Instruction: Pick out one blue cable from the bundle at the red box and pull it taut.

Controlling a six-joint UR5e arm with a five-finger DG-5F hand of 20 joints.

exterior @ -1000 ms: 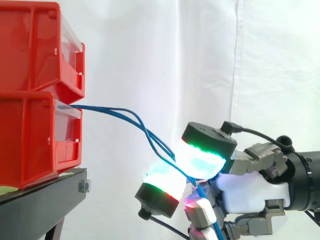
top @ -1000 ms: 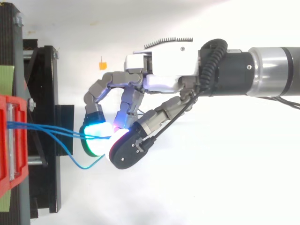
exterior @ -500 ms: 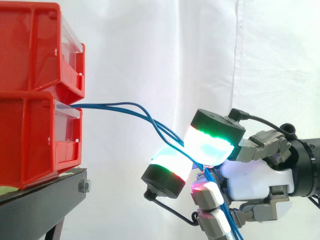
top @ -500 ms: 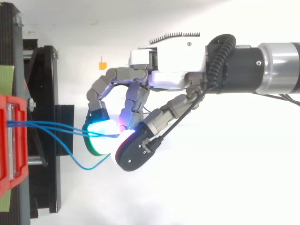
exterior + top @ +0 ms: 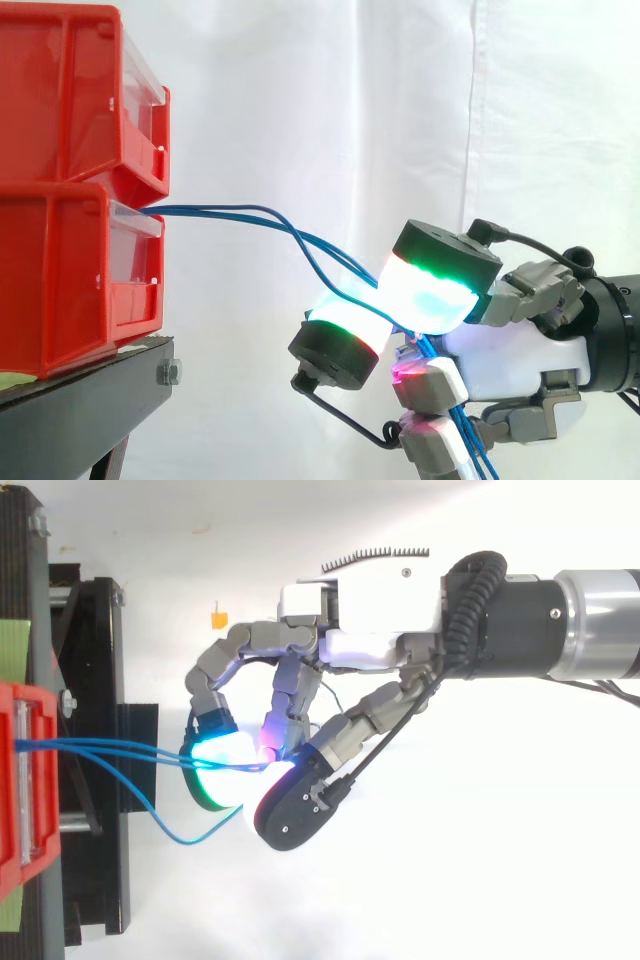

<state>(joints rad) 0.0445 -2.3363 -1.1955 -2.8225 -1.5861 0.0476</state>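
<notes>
Several thin blue cables (image 5: 255, 215) come out of the lower red box (image 5: 70, 280) and run right and downward to my hand (image 5: 510, 365). The glowing pads (image 5: 425, 295) are curled together and pinch the cables between them. Past the pinch the cables drop down in front of the palm. In the top view the cables (image 5: 120, 748) run nearly straight from the red box (image 5: 25, 780) to the hand (image 5: 370, 655), while one cable (image 5: 165, 825) hangs in a slack loop below them.
A second red box (image 5: 75, 95) is stacked on the lower one. Both rest on a black stand (image 5: 90, 400) at the left. A white curtain hangs behind. A small orange mark (image 5: 217, 619) lies on the white surface.
My hand has moved a little to the right, away from the red boxes, and slightly up, keeping the blue cables pinched. The cables now run straighter.
</notes>
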